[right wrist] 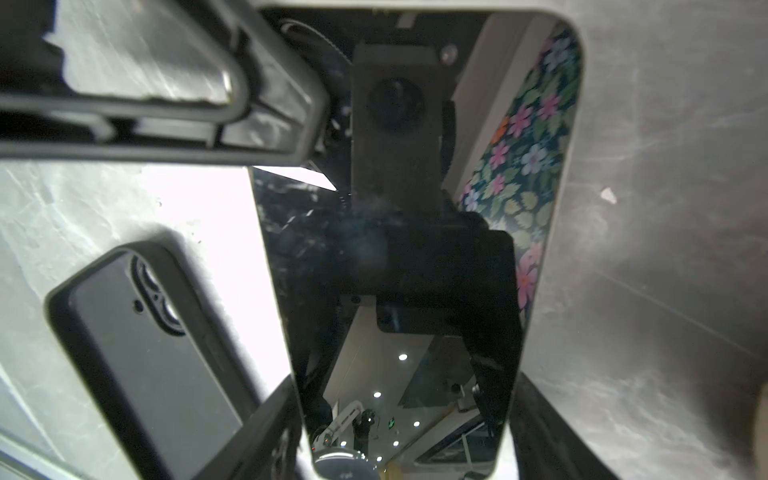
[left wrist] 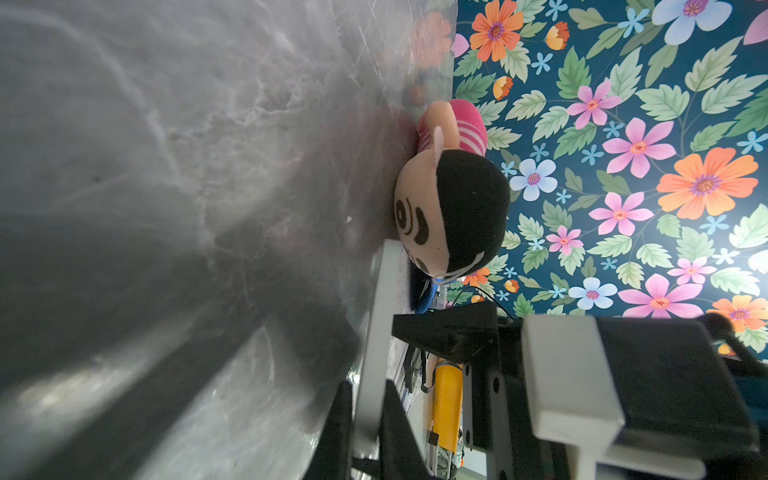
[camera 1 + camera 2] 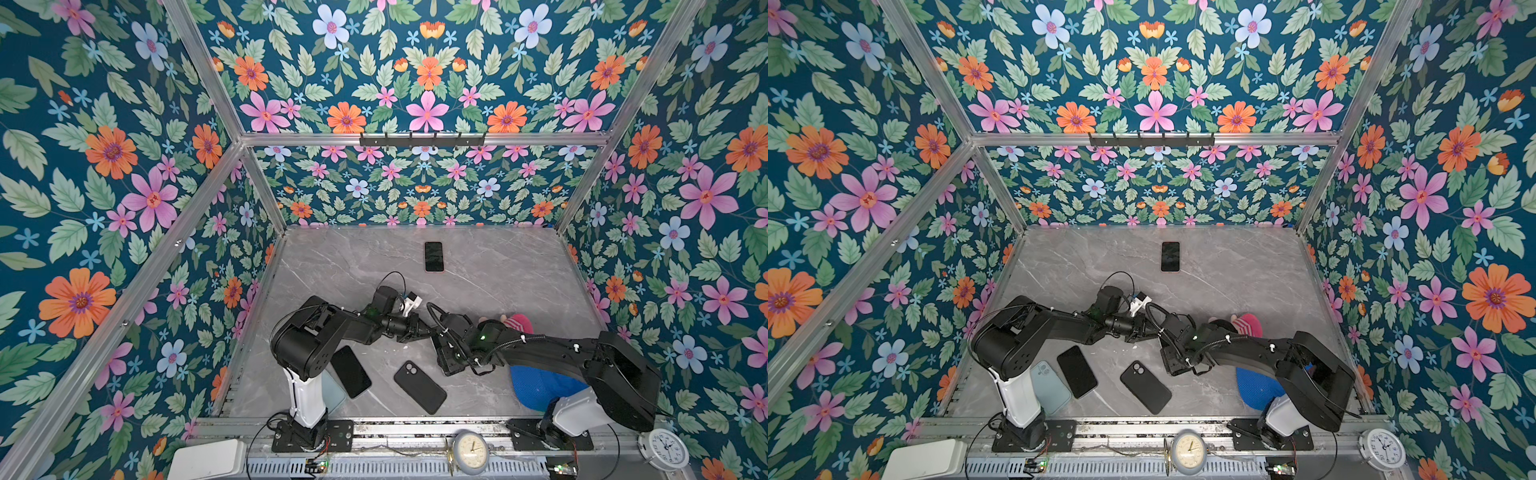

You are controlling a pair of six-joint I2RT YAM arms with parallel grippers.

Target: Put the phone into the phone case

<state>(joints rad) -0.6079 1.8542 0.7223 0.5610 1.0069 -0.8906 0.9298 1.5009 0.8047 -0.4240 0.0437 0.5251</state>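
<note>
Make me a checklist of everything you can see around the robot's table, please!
Surface: grey marble table; no spills seen.
Job's things: phone, held by both grippers; black case, lying flat on the table.
Clutter: far phone; black phone; blue case beside it; doll; blue thing, half hidden under an arm.
Grippers: left gripper shut on the phone's thin edge; right gripper shut across its sides.
Cables: black cables loop above the wrists.
Surroundings: flowered walls; metal frame; grey clock, white clock and white box in front.
</note>
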